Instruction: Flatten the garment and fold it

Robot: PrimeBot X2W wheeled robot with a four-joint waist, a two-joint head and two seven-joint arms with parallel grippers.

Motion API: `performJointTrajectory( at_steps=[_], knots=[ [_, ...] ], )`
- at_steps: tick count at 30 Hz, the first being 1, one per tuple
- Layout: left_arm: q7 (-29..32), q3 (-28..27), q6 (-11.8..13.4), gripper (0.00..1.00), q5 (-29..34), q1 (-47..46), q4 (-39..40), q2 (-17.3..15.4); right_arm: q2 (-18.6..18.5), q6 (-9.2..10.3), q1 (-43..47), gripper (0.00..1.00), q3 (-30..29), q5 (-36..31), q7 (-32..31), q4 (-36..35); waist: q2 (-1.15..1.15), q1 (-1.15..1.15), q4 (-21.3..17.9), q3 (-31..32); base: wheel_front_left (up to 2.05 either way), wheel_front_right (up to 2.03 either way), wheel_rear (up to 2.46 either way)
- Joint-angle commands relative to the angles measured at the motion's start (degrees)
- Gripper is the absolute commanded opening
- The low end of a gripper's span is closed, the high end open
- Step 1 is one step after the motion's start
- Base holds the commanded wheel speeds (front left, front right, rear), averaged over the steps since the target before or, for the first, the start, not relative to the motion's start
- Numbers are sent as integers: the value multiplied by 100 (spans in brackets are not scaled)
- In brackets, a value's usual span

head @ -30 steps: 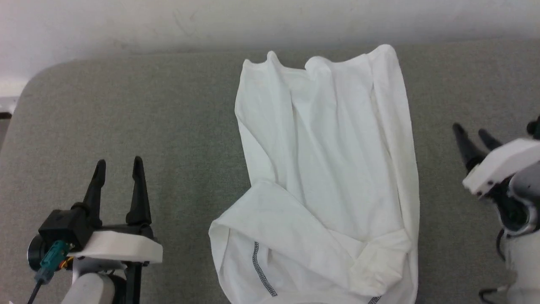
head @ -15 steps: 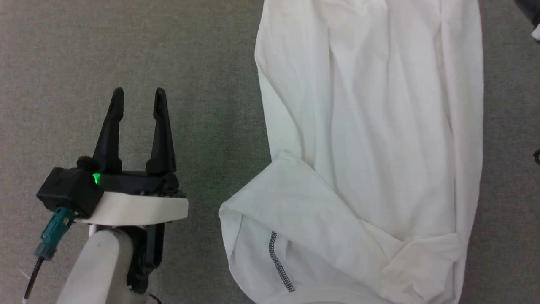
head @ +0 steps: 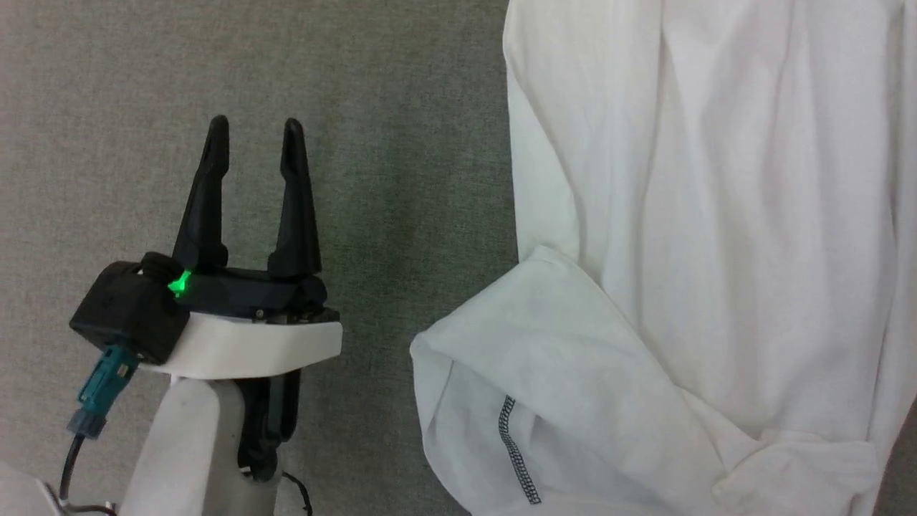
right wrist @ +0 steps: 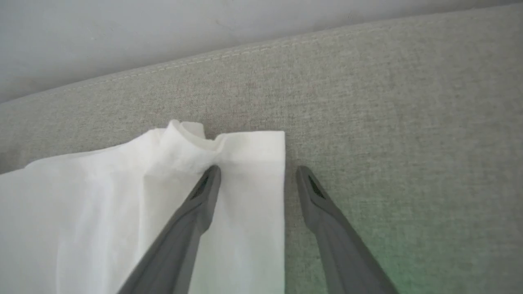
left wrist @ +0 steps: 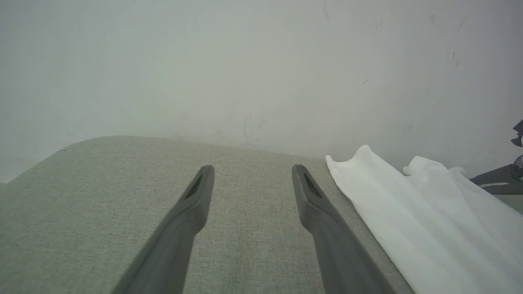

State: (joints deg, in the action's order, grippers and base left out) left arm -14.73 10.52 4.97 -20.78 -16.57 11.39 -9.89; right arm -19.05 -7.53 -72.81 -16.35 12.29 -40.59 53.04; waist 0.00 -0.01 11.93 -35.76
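Your left gripper (head: 254, 129) hung with fingers spread over the grey counter (head: 394, 107), left of the white shirt (head: 716, 215); your right gripper (right wrist: 257, 169), fingers likewise spread, straddled its far right edge.

Bare grey cushion (head: 401, 107) left of garment (head: 716, 215), open for passage; wall (left wrist: 245, 61) closes far edge.

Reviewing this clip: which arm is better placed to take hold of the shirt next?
Probably right. The right gripper is open, its fingers astride the side edge of the garment near a far corner. The left gripper is open over bare grey cushion, apart from the cloth.
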Motion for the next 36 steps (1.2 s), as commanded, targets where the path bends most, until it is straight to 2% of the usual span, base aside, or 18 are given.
performJointTrajectory(
  at_steps=[1,2,3,4,5,10,15,20,24,30,36],
  knots=[
    [-26,-66,-76,100,78,-34,-47,72,42,4,123,100,22,-108,-227,258,0,1,106,-102,0,0,0],
    [-26,-94,-106,100,95,-25,-71,110,38,4,137,100,-17,-139,-340,349,0,1,103,-95,0,0,0],
    [-26,-120,-137,100,114,-15,-94,143,43,4,161,72,-37,-179,-486,451,0,1,101,-85,0,0,0],
    [-27,-145,-165,100,137,-5,-117,172,41,4,180,31,-65,-221,-628,546,0,1,98,-75,0,0,0],
    [-27,-168,-188,100,159,2,-133,200,43,4,185,0,-109,-256,-730,616,0,1,93,-72,0,0,0],
    [-27,-266,-305,100,260,45,-238,315,89,4,175,0,-85,-395,-700,555,0,1,59,34,0,0,0],
    [-27,-371,-388,100,344,153,-394,403,25,4,243,0,123,-325,-27,119,0,1,-47,403,0,0,0],
    [-27,-491,-411,100,422,462,-550,458,-157,4,640,0,760,-18,677,-500,0,1,-264,1056,0,0,0],
    [-27,-546,-368,100,473,782,-624,476,-267,4,1089,0,1174,485,1038,-1095,0,1,-530,1577,0,0,0],
    [9,-594,-275,100,504,1192,-674,419,-254,4,2082,0,1724,1088,1209,-2269,0,1,-836,2291,0,0,0],
    [205,-572,-197,100,509,1498,-618,369,172,4,3405,0,2018,1342,1231,-3929,0,1,-942,2883,0,0,0]
  ],
)
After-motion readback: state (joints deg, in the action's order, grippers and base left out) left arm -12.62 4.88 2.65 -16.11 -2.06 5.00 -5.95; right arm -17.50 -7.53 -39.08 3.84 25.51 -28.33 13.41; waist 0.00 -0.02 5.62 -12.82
